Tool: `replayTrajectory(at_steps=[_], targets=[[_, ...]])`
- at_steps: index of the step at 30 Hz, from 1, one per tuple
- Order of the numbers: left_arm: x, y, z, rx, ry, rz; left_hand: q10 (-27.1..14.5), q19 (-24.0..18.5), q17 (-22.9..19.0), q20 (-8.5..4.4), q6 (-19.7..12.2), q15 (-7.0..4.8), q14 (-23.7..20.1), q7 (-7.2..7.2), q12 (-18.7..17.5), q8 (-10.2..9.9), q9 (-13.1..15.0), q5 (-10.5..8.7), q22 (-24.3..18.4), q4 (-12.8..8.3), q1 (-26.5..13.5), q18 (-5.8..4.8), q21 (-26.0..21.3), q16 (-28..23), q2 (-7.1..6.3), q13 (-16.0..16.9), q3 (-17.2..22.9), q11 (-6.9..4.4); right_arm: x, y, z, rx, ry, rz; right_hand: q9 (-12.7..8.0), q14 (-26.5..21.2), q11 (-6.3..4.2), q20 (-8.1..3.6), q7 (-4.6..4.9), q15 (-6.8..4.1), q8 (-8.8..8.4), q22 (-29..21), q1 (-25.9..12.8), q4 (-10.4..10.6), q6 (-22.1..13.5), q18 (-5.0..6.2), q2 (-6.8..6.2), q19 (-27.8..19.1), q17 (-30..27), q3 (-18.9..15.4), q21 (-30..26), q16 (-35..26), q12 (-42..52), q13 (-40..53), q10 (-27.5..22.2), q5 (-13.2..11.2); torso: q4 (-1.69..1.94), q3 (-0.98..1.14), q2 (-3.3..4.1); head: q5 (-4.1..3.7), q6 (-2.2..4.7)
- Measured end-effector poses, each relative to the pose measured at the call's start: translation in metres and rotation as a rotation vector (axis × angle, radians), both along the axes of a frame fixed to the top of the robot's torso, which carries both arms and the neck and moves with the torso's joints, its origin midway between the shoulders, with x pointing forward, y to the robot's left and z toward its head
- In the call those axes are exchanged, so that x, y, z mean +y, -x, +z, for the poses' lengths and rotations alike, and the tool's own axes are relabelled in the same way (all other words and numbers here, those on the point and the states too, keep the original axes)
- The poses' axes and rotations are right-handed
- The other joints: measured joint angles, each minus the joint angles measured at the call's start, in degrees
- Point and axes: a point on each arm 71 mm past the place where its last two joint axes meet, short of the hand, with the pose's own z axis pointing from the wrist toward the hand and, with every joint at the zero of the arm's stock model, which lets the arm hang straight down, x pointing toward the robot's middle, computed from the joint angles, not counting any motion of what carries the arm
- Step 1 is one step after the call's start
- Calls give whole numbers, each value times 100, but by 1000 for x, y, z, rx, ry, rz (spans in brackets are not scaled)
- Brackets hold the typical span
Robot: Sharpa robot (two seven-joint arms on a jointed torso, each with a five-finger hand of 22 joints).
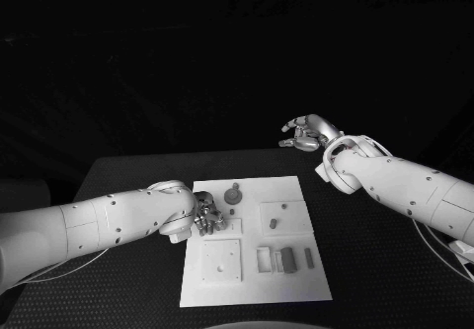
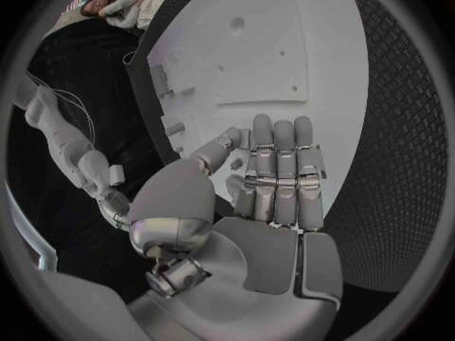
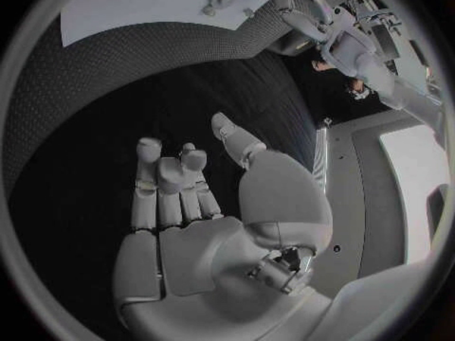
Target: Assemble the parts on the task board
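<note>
- We take the task board (image 1: 255,240) as our landmark: the white plate lies flat in the middle of the black table (image 1: 129,171), its long side running away from the robot.
- Our left hand (image 1: 205,214) sits at the board's left edge, about halfway along it, fingers pointing in over the white surface.
- From the left wrist view we see that hand (image 2: 270,182) with its fingers straight and side by side and the thumb bent across toward them; a small dark piece (image 2: 237,164) shows just at the thumb tip, but we cannot tell whether it is pinched or merely lying on the board beneath.
- Our right hand (image 1: 308,133) is lifted well beyond the board's far right corner, clear of the plate.
- In the right wrist view that hand (image 3: 194,182) has its fingers loosely curled and apart from the thumb, and nothing is in it.
- On the board's far end we spot a round knob-like part (image 1: 233,196) standing near the middle of the far edge.
- Just right of centre on the board, a small upright peg (image 1: 270,223) stands in a raised square block (image 1: 283,214).
- Toward the near right of the board, a few short grey parts (image 1: 288,260) lie side by side next to a small open frame (image 1: 264,260).
- On the near left of the board a raised square plate (image 1: 222,260) sits with a small hole in it.
</note>
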Motion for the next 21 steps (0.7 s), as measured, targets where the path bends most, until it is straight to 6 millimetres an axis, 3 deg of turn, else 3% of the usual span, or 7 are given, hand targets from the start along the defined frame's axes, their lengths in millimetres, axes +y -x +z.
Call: replayTrajectory(at_steps=[13,21], targets=[[1,0,0,10,6,7,-19,0,-33,0,0,20,-20,0,22,-23,-7,1,35,41,-97,0,1,44,-93,-13,58,19,0,0,0,2,0,1,0,0,0,0,19,0,0,0,-23,0,-19,0,23,0,0,0,0,0,0,-5,0,0,0,0,0,-1,-1],[1,0,-1,12,10,13,-45,0,-61,0,-22,-1,-41,21,49,-50,-6,0,70,58,-174,1,7,70,-41,-19,162,6,0,1,-2,5,1,1,-4,1,0,0,19,1,0,0,-23,0,-19,0,23,0,0,0,0,0,0,-4,0,0,-1,3,-1,3,-1]])
